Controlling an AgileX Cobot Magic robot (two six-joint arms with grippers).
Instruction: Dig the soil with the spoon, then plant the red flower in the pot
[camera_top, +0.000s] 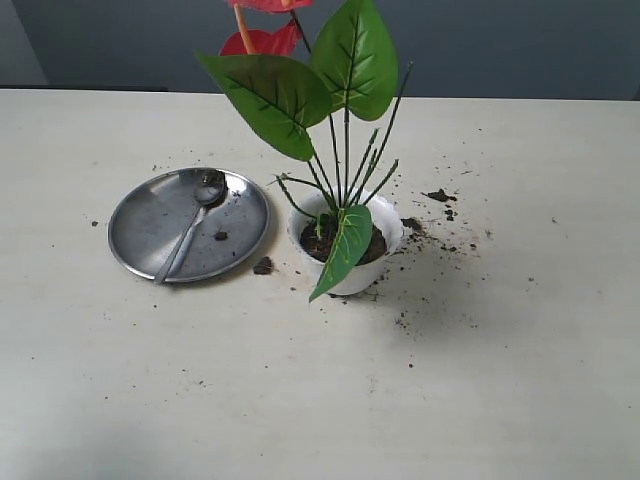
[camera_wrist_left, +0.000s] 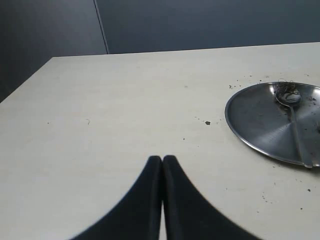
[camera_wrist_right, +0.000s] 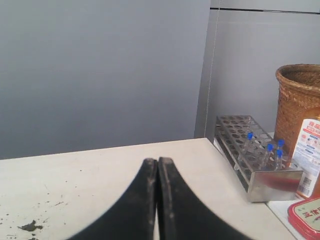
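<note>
Left gripper (camera_wrist_left: 161, 159): black fingers (camera_wrist_left: 145, 200) pressed tip to tip, nothing btw them, hovering over bare table (camera_wrist_left: 110, 110). The spoon (camera_wrist_left: 296, 127) is well off to one side of those fingers, not touching. It lies in the plate (camera_wrist_left: 255, 125) w/ dirt and fibres stuck in its bowl.

Right gripper (camera_wrist_right: 158, 161): fingers (camera_wrist_right: 172, 200) also closed flat together, holding nothing. A few bits of soil (camera_wrist_right: 30, 226) lie on the table near them, apart from the tips.

Ext. view, front to back: open table (camera_top: 300, 400) first. Then the plate (camera_top: 140, 225) on the left, spoon (camera_top: 190, 232) across it, handle end at the near rim, bowl toward the far rim. A clod (camera_top: 263, 266) sits btw plate and pot (camera_top: 375, 272). The pot stands upright just right of the plate, not touching it, w/ soil (camera_top: 372, 247) inside. The flower (camera_top: 275, 95) has its stems in that soil. One leaf droops over the pot's near rim; bigger leaves and the red bloom rise above, top cropped. More crumbs are scattered right of and behind the pot.

Farthest, past the table edge in the right wrist view: metal rack (camera_wrist_right: 250, 160) w/ blue-capped tubes, basket (camera_wrist_right: 300, 100), labelled bottle (camera_wrist_right: 310, 155), red tin (camera_wrist_right: 305, 217), grey wall.
</note>
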